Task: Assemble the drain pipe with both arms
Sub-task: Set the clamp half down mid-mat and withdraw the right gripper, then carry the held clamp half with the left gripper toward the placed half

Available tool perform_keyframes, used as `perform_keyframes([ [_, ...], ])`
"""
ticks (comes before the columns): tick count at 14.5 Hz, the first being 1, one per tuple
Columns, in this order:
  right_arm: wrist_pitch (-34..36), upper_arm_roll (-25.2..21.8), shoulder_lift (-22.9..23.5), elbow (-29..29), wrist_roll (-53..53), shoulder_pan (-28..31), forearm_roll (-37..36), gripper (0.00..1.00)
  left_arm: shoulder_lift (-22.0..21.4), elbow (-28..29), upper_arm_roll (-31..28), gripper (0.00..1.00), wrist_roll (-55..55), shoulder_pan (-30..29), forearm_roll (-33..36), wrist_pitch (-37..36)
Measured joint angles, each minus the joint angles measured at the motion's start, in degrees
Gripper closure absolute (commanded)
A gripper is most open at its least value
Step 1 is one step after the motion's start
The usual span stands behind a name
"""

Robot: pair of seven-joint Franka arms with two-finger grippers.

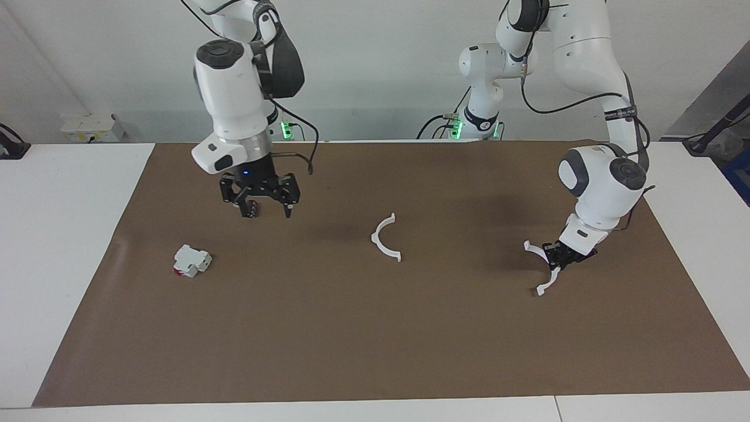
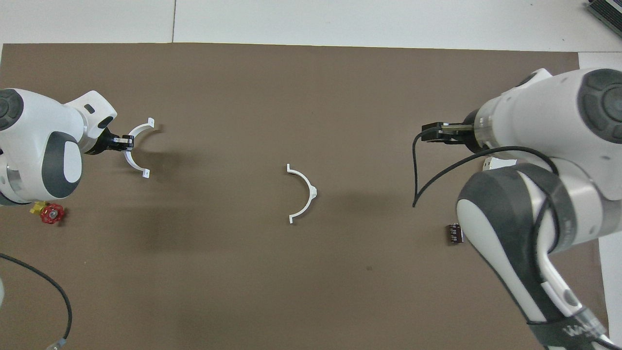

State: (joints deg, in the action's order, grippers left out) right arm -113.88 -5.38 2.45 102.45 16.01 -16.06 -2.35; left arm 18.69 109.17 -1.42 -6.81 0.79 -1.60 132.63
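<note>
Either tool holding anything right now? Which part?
Left tool is shut on one half-ring arc, gripped near the middle of its curve. Right tool is open and holds nothing; the other half-ring arc lies loose on the mat.

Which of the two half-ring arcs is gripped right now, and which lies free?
The arc at the left arm's end of the table is gripped: the left gripper is shut on it. The mid-mat arc lies free; the right gripper hangs open, away from it.
</note>
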Motion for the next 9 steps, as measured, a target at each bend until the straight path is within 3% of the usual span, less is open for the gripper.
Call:
perform_keyframes([
  [5,11.10,-0.07,-5.76,-1.27,-8.76,7.67,0.00,0.00,-3.88,0.09,0.09,1.00,8.47,7.41,1.80,-5.49],
  [9,21.19,-0.19,-6.76,-7.95,-11.30,10.96,0.00,0.00,-3.80,0.59,0.21,1.00,19.07,14.35,2.62,-5.49],
])
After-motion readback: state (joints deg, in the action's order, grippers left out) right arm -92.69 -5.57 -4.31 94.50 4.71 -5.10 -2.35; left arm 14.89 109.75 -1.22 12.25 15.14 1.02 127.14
